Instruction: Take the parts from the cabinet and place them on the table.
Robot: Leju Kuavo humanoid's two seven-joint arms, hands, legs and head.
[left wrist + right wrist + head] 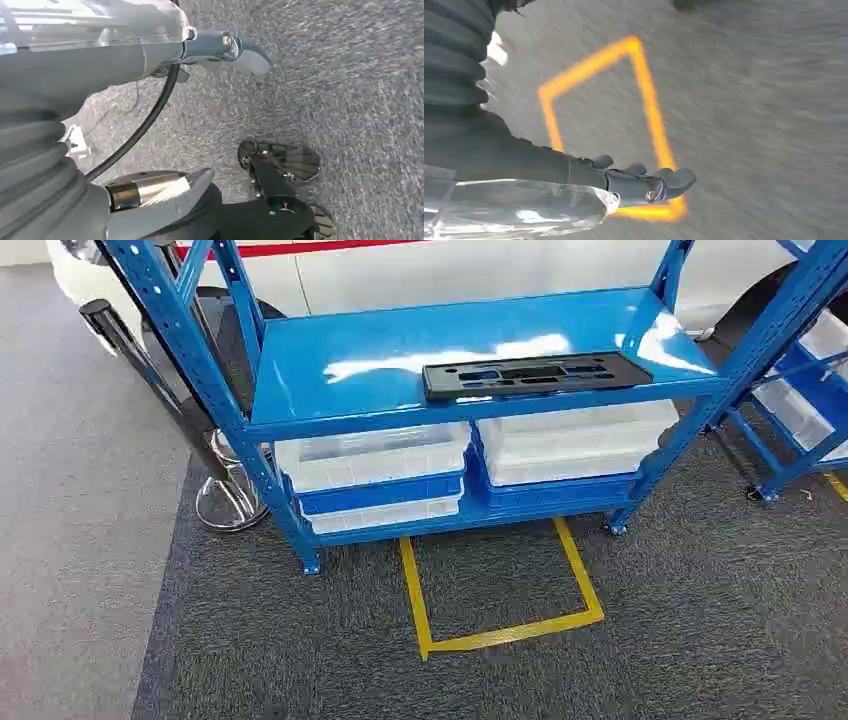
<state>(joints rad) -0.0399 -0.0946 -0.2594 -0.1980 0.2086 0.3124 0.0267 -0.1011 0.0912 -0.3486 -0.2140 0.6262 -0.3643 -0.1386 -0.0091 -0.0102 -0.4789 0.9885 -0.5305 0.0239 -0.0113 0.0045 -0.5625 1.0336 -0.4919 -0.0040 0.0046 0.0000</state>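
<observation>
Both arms are hanging, left hand (225,50) and right hand (644,182) holding nothing, while the black part (535,375) is lying at the shelf's (330,360) front edge within reach.

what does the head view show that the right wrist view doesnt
Head view alone: the blue cabinet, a black part lying flat on its upper shelf, clear bins on the shelf below, and a white car body behind. Right wrist view alone: the right hand, holding nothing, hanging over the floor. Both: the yellow tape outline on the dark grey carpet.
</observation>
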